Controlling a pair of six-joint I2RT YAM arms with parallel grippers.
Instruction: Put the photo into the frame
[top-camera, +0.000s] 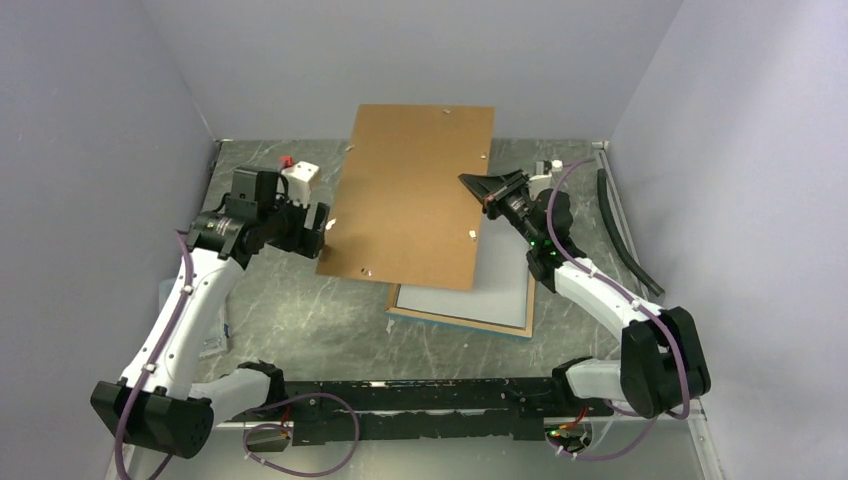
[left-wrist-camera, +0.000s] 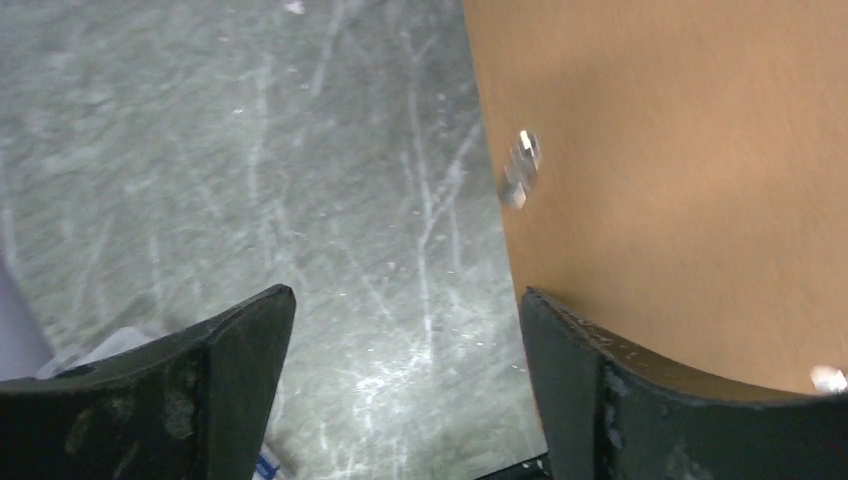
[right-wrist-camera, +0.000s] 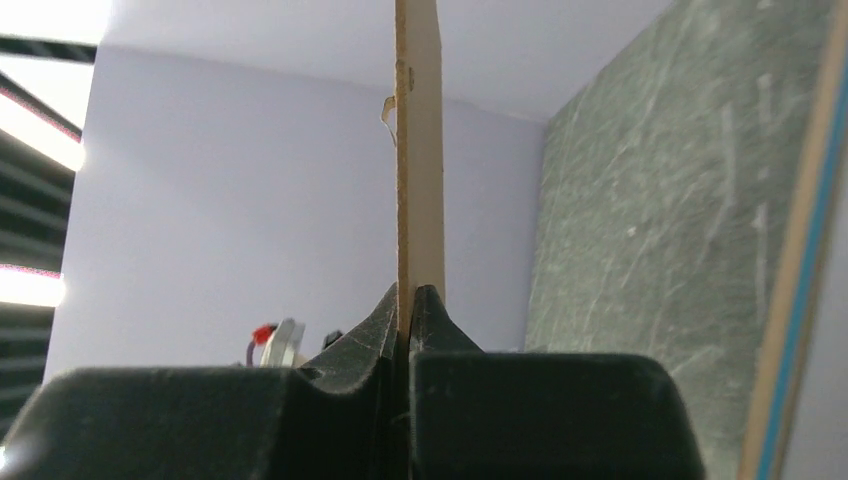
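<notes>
A brown hardboard backing panel (top-camera: 415, 195) hangs tilted above the table. My right gripper (top-camera: 478, 190) is shut on its right edge, and the right wrist view shows the thin board (right-wrist-camera: 420, 150) pinched between the closed tips (right-wrist-camera: 410, 295). The frame (top-camera: 460, 322) lies flat under the panel's near end, with light wood edges and a blue rim (right-wrist-camera: 800, 300). A pale sheet (top-camera: 490, 285) fills it; I cannot tell whether this is the photo. My left gripper (top-camera: 322, 222) stands open at the panel's left edge (left-wrist-camera: 680, 150), with only table between its tips (left-wrist-camera: 406, 292).
A white block with a red part (top-camera: 300, 178) is mounted on my left gripper. A black strip (top-camera: 620, 225) lies along the right wall. Printed paper (top-camera: 215, 340) lies by the left arm. Small metal tabs (left-wrist-camera: 522, 170) stick out of the panel. Walls close three sides.
</notes>
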